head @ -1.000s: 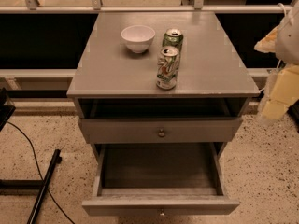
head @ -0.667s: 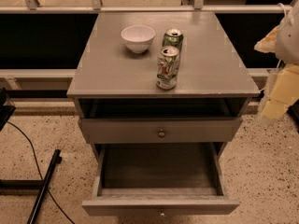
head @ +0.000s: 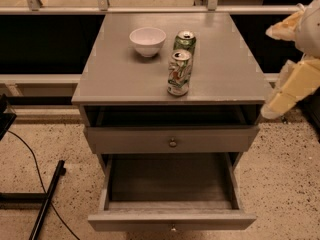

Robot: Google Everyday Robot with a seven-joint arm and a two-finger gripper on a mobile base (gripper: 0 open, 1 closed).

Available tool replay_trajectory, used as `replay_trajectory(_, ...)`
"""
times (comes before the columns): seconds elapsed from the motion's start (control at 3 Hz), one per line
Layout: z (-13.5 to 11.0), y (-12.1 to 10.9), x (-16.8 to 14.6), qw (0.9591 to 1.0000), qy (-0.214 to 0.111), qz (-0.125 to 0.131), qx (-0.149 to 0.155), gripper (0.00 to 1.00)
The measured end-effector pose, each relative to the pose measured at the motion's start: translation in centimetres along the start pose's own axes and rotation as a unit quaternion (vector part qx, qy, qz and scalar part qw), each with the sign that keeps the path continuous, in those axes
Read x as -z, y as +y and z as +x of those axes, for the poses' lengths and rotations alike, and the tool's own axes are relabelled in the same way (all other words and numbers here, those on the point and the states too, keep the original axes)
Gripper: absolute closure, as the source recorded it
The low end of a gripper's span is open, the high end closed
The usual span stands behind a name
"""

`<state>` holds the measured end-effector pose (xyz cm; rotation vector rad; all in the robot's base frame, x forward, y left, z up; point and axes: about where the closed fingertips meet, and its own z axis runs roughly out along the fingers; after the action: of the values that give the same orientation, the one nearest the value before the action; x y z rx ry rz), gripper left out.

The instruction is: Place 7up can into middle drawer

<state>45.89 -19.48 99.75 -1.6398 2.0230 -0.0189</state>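
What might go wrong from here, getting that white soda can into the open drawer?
1. The gripper sits off at the right edge, apart from the 7up can; reaching in, it might knock the green can close behind it or the bowl.
2. The middle drawer looks shallow, so a can released upright may topple.

Arm [head: 306, 26] enters from the right, upper section. Gripper [head: 290, 90] hangs outside the desk [head: 125, 79] R edge, nr front-R corner, angled down-left, apart from desk.
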Motion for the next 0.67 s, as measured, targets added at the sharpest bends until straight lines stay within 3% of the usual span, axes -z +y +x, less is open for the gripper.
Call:
replay_trajectory(0.33,-5.1,-3.0,-1.6,0.9885,-0.146,0.040,0.000,0.00)
replay_trajectory(0.67,-8.4,-4.8,-3.9,0.9769,-0.209,0.041,-0.009,0.00)
